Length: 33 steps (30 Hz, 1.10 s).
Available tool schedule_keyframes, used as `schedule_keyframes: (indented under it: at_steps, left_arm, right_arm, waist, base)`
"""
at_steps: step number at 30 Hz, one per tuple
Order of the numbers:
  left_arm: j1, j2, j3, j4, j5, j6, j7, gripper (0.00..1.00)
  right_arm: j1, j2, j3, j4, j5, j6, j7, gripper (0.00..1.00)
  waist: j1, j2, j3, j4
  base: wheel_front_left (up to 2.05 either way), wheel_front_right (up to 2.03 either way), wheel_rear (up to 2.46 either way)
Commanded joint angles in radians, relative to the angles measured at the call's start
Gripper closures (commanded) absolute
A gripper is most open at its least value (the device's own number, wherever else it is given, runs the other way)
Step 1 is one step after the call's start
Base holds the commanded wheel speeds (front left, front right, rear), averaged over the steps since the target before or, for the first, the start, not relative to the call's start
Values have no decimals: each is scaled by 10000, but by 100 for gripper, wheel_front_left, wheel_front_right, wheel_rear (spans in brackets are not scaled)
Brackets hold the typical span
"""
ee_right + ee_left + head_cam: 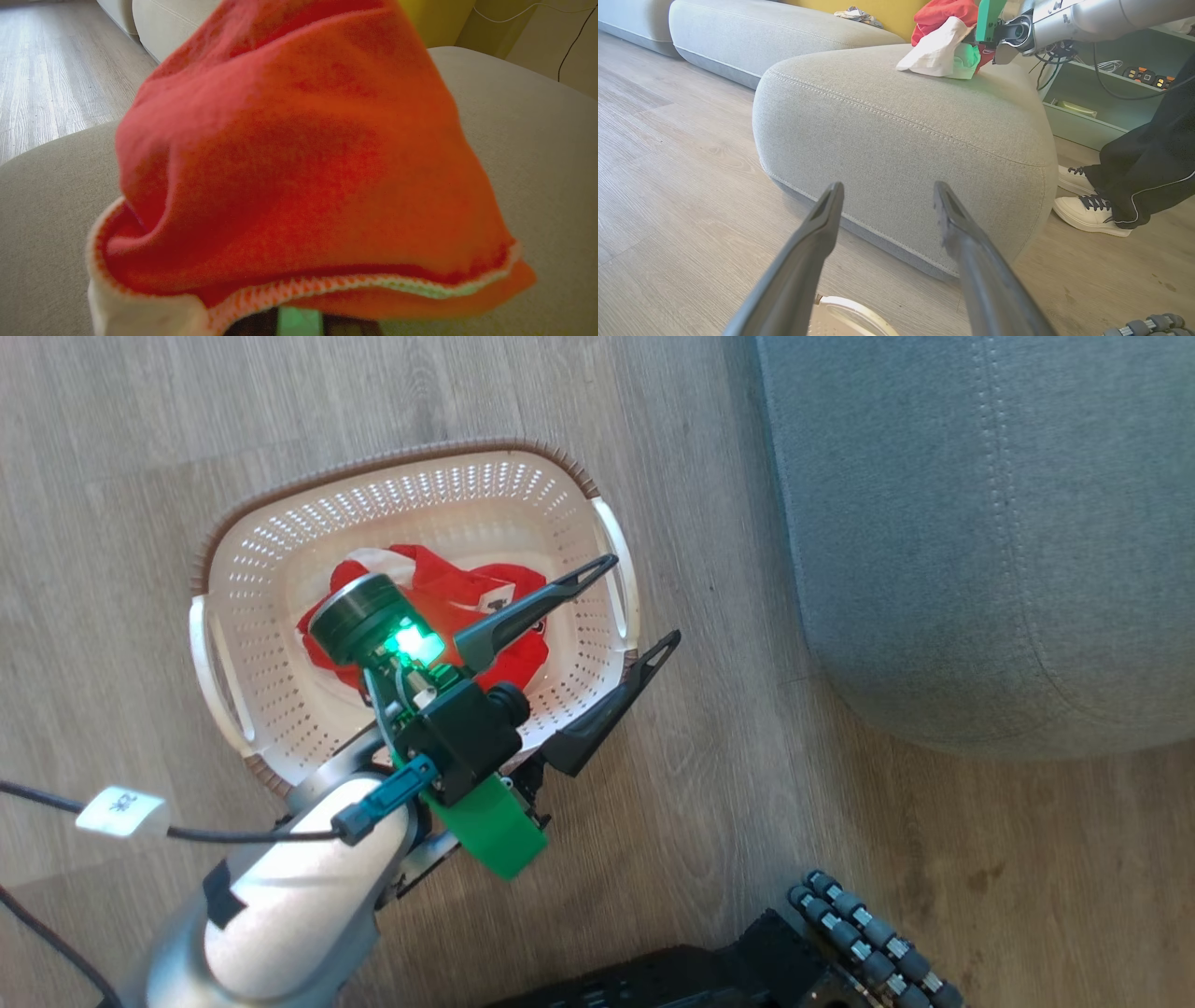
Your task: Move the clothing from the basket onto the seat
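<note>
The cream basket (392, 462) stands on the wood floor with a red garment (467, 597) showing a little white lying in it. My left gripper (642, 598) hangs open and empty over the basket's right rim, and in its wrist view its fingers (817, 242) point at the grey seat (901, 126). On top of the seat my right arm (1064, 18) holds a red and white garment (938, 46), whose white part touches the cushion. That garment (299, 163) drapes over the right wrist camera and hides the right gripper's fingers. The seat (980, 523) lies right of the basket.
A person's legs in dark trousers and white shoes (1092, 210) stand by the seat's far end, before a pale green shelf (1083, 126). My base with its rollers (868, 933) sits near the bottom. More grey sofa sections (761, 32) lie behind.
</note>
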Motion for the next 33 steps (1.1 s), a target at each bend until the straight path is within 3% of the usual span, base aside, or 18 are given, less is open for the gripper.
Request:
schedule_keyframes:
  at_steps: [1, 14, 20, 26, 33]
  left_arm:
    - [-67, 15, 250, -303, 45, -12, -49, 0]
    - [152, -347, 313, -125, -74, -12, -49, 0]
    - [435, -793, 505, -8, -199, -12, -49, 0]
    - [852, -1194, 799, 52, -221, -12, -49, 0]
    - [1474, -1590, 1433, 86, -93, -12, -49, 0]
  right_arm:
    - [-7, -234, -108, -282, -59, -2, -64, 0]
    - [387, -158, -287, -207, -502, -2, -64, 0]
    - [975, -90, 668, -551, -715, -2, -64, 0]
    - [1478, -11, 1543, -1387, -59, -2, -64, 0]
    - [2646, 88, 3150, -3598, 1352, -2, -64, 0]
  waist:
    - [0, 0, -87, -39]
    - [0, 0, -1285, -205]
    - [0, 0, -2410, -259]
    - [0, 0, -3293, -195]
    - [0, 0, -4170, 82]
  base:
    - [0, 0, 0]
    - [0, 0, 0]
    - [0, 0, 0]
    - [0, 0, 0]
    - [0, 0, 0]
